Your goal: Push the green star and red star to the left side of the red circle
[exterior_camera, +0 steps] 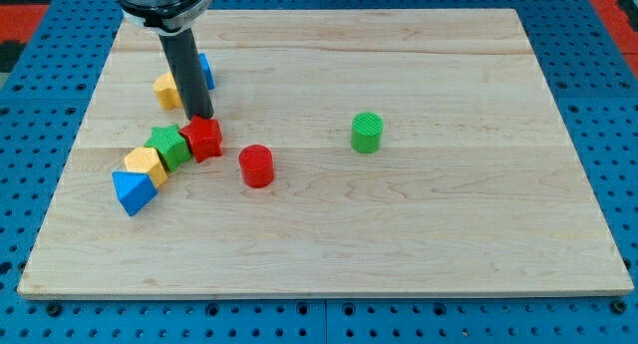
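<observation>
Blue block (pixel 134 191) nearest; tip (pixel 202 119) atop red star's (pixel 204 139) rear edge.

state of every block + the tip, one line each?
my tip: down on the board, at the red star's top edge
red star: left of red circle, touching green star
green star: against yellow block
red circle: upright, alone
green circle: upright, alone, right
yellow block: touching blue block
blue block: bottom left
</observation>
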`<state>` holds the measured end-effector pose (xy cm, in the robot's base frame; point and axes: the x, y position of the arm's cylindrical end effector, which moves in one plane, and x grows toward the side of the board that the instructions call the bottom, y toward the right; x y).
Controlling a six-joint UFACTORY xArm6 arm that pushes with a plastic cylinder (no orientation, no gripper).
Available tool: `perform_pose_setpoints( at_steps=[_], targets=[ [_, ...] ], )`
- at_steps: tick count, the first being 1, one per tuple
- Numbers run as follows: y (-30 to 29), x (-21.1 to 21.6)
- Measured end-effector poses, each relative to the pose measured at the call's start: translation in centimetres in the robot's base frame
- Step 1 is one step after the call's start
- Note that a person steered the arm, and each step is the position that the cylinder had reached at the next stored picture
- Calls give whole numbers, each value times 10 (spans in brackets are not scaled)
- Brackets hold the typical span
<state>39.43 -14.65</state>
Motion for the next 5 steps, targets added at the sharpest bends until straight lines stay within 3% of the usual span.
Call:
perform_pose_setpoints(
  at_steps=[1,2,3,5],
  targets=[
    [-3,-1],
    [-58,-1],
    [-78,5],
    [-34,46]
  ],
)
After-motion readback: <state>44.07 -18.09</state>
